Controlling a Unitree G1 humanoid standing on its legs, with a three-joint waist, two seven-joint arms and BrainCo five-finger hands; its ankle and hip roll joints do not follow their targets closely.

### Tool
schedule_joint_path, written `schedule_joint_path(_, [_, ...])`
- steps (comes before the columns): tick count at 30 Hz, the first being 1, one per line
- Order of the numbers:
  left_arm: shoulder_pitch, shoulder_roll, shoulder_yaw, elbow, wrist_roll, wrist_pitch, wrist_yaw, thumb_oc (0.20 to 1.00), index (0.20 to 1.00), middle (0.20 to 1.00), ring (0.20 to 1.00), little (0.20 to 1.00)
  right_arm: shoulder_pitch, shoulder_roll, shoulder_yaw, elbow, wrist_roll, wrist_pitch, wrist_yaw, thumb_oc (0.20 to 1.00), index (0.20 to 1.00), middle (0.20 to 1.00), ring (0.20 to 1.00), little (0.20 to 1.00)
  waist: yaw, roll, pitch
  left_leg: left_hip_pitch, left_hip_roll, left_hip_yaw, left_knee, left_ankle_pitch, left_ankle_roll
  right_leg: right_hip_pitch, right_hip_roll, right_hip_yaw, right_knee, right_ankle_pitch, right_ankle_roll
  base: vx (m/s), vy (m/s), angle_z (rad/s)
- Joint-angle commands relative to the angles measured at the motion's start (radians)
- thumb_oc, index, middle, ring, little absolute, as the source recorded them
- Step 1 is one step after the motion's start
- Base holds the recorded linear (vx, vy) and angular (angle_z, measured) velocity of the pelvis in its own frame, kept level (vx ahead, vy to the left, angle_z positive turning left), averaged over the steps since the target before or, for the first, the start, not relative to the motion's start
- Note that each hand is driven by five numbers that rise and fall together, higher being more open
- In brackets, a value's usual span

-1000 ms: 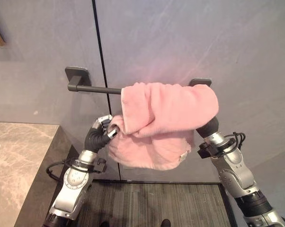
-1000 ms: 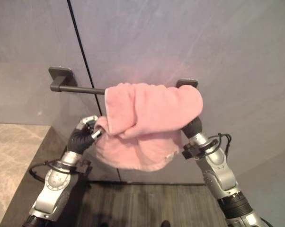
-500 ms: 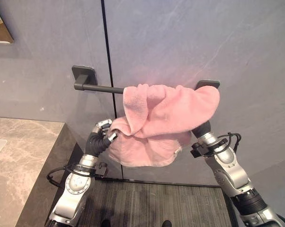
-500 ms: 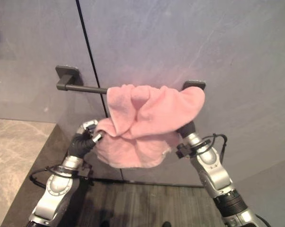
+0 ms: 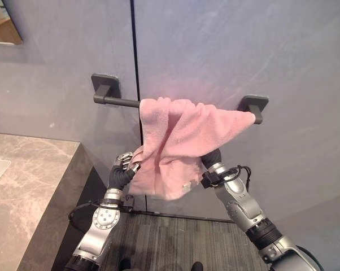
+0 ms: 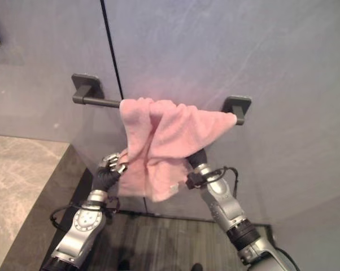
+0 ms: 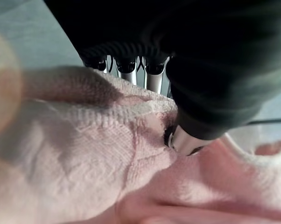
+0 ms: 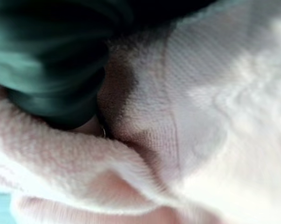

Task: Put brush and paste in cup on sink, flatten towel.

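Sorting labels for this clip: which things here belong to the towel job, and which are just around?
Job:
pink towel
towel bar
left robot hand, pinching the towel's edge
right robot hand, fingers hidden under the towel

Around:
stone counter
grey wall

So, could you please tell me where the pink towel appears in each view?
Left eye view: pink towel bunched on the dark wall bar, centre.
Right eye view: towel, centre, draped on the same bar.
Left wrist view: towel beyond the left hand.
Right wrist view: towel, very close.
Shared landmark: the bar.
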Motion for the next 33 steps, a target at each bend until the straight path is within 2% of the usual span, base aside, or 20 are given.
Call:
schedule_joint_path(1, [-0.094, 0.048, 0.017, -0.058, 0.015, -0.051, 0.052, 0.200, 0.200, 0.200, 0.200, 0.200, -0.110, 0.015, -0.042, -0.095, -0.016, -0.049, -0.020, 0.200, 0.200, 0.200, 0.200, 0.200, 0.010, -0.041, -0.005, 0.015, -0.035, 0.009, 0.005, -0.004, 0.035, 0.068, -0.022, 0.018, 0.011, -0.049, 0.028, 0.01, 0.012, 0.08])
schedule_joint_path(4, [-0.104, 0.060, 0.041, -0.145, 0.013, -0.074, 0.054, 0.200, 0.200, 0.200, 0.200, 0.200, -0.122, -0.007, -0.064, -0.163, -0.078, -0.061, -0.037, 0.200, 0.200, 0.200, 0.200, 0.200, 0.009, -0.039, 0.001, 0.012, -0.035, 0.007, 0.005, -0.004, 0.033, 0.067, -0.023, 0.016, 0.013, -0.050, 0.029, 0.00, 0.009, 0.15])
schedule_joint_path(5, [-0.112, 0.058, 0.044, -0.162, 0.009, -0.084, 0.053, 0.200, 0.200, 0.200, 0.200, 0.200, -0.118, -0.002, -0.067, -0.181, -0.059, -0.071, -0.029, 0.200, 0.200, 0.200, 0.200, 0.200, 0.008, -0.040, 0.002, 0.011, -0.035, 0.007, 0.004, -0.004, 0.033, 0.067, -0.023, 0.015, 0.013, -0.051, 0.029, 0.02, 0.003, 0.11])
schedule_joint_path(6, [-0.114, 0.044, 0.061, -0.241, -0.027, -0.116, 0.057, 0.200, 0.200, 0.200, 0.200, 0.200, -0.105, 0.010, -0.089, -0.279, -0.012, -0.102, -0.007, 0.200, 0.200, 0.200, 0.200, 0.200, 0.003, -0.044, 0.002, 0.011, -0.034, 0.008, 0.002, -0.004, 0.030, 0.068, -0.023, 0.012, 0.009, -0.051, 0.030, 0.00, 0.000, 0.00])
schedule_joint_path(9, [-0.097, 0.028, 0.068, -0.281, -0.083, -0.137, 0.054, 0.200, 0.200, 0.200, 0.200, 0.200, -0.084, 0.020, -0.098, -0.296, 0.020, -0.118, -0.007, 0.200, 0.200, 0.200, 0.200, 0.200, 0.001, -0.047, 0.003, 0.007, -0.033, 0.006, 0.001, -0.003, 0.029, 0.065, -0.023, 0.011, 0.009, -0.051, 0.030, 0.00, 0.000, 0.00])
schedule_joint_path(14, [-0.076, 0.010, 0.049, -0.187, -0.110, -0.121, 0.082, 0.200, 0.200, 0.200, 0.200, 0.200, -0.075, 0.012, -0.047, -0.168, -0.004, -0.083, -0.047, 0.200, 0.200, 0.200, 0.200, 0.200, 0.010, -0.050, 0.011, 0.006, -0.031, 0.008, 0.001, 0.002, 0.029, 0.063, -0.020, 0.015, 0.008, -0.050, 0.028, 0.00, 0.000, 0.00])
schedule_joint_path(18, [-0.032, 0.011, 0.078, -0.191, -0.082, -0.134, 0.093, 0.200, 0.200, 0.200, 0.200, 0.200, -0.068, 0.010, -0.046, -0.195, 0.041, -0.084, -0.011, 0.200, 0.200, 0.200, 0.200, 0.200, 0.016, -0.055, 0.014, -0.001, -0.030, 0.005, 0.002, 0.002, 0.028, 0.058, -0.022, 0.011, 0.011, -0.052, 0.030, 0.01, -0.002, 0.00])
schedule_joint_path(21, [-0.010, 0.006, 0.096, -0.205, -0.087, -0.138, 0.118, 0.200, 0.200, 0.200, 0.200, 0.200, -0.074, 0.013, -0.032, -0.193, 0.077, -0.084, -0.028, 0.200, 0.200, 0.200, 0.200, 0.200, 0.029, -0.056, 0.021, -0.008, -0.032, -0.004, 0.002, 0.004, 0.030, 0.058, -0.024, 0.004, 0.016, -0.053, 0.030, 0.01, -0.002, 0.03])
schedule_joint_path(24, [-0.010, -0.012, 0.117, -0.224, -0.054, -0.160, 0.173, 0.200, 0.200, 0.200, 0.200, 0.200, -0.085, 0.014, -0.018, -0.278, 0.133, -0.099, -0.002, 0.200, 0.200, 0.200, 0.200, 0.200, 0.032, -0.061, 0.025, -0.013, -0.035, -0.006, 0.004, 0.004, 0.030, 0.056, -0.026, 0.000, 0.017, -0.055, 0.031, 0.02, -0.004, 0.06])
schedule_joint_path(28, [-0.002, -0.001, 0.138, -0.266, -0.020, -0.181, 0.212, 0.200, 0.200, 0.200, 0.200, 0.200, -0.104, 0.012, -0.014, -0.293, 0.103, -0.111, -0.013, 0.200, 0.200, 0.200, 0.200, 0.200, 0.042, -0.062, 0.025, -0.019, -0.041, -0.011, 0.006, 0.001, 0.034, 0.057, -0.031, -0.007, 0.018, -0.056, 0.033, 0.01, 0.007, 0.03])
schedule_joint_path(31, [-0.005, -0.013, 0.125, -0.191, -0.056, -0.174, 0.212, 0.200, 0.200, 0.200, 0.200, 0.200, -0.113, 0.019, -0.001, -0.264, 0.089, -0.105, -0.034, 0.200, 0.200, 0.200, 0.200, 0.200, 0.044, -0.063, 0.025, -0.016, -0.045, -0.009, 0.007, -0.002, 0.039, 0.058, -0.035, -0.005, 0.019, -0.055, 0.034, 0.01, 0.013, 0.03])
schedule_joint_path(32, [-0.028, -0.028, 0.112, -0.190, -0.138, -0.175, 0.202, 0.200, 0.200, 0.200, 0.200, 0.200, -0.111, 0.024, 0.003, -0.282, 0.089, -0.110, -0.047, 0.200, 0.200, 0.200, 0.200, 0.200, 0.049, -0.059, 0.029, -0.018, -0.049, -0.014, 0.009, -0.001, 0.042, 0.059, -0.038, -0.008, 0.022, -0.054, 0.034, 0.00, 0.000, 0.00])
schedule_joint_path(33, [-0.027, -0.028, 0.113, -0.191, -0.140, -0.175, 0.201, 0.200, 0.200, 0.200, 0.200, 0.200, -0.110, 0.023, 0.003, -0.283, 0.089, -0.109, -0.048, 0.200, 0.200, 0.200, 0.200, 0.200, 0.049, -0.059, 0.030, -0.017, -0.049, -0.015, 0.009, -0.001, 0.042, 0.060, -0.038, -0.008, 0.022, -0.054, 0.034, 0.01, 0.017, 0.04])
